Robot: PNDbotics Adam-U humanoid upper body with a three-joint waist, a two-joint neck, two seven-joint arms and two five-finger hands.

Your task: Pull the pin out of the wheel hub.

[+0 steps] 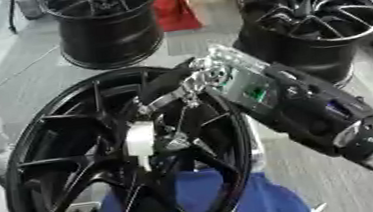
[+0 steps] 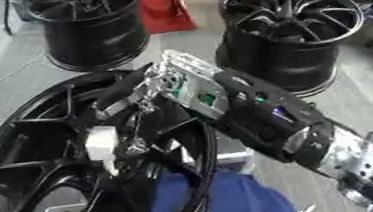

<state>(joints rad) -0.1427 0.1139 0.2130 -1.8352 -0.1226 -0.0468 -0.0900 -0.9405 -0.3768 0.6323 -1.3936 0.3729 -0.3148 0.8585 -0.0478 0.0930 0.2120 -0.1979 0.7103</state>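
The robot's right hand is seen reaching down from the right into the centre of the large black wheel in the foreground, its dark fingers curled in among the spokes just above a pale, whitish piece at the hub. That piece is taken to be the pin, seated near the hub's middle. The fingers appear bent toward it, but whether they are closed on it or only beside it cannot be told, since the hand's own body hides the contact. The forearm, black with silver joints and an exposed green board, is angled steeply across the rim, apparently so the hand can be brought in along the pin's axis for a straight pull outward. The wheel is held tilted toward the camera, its face open to the reach; blue fabric shows through the spokes below. Two more black wheels, the left and the right, are stood on the grey floor behind, well apart from the work. The left hand is not shown in either view.
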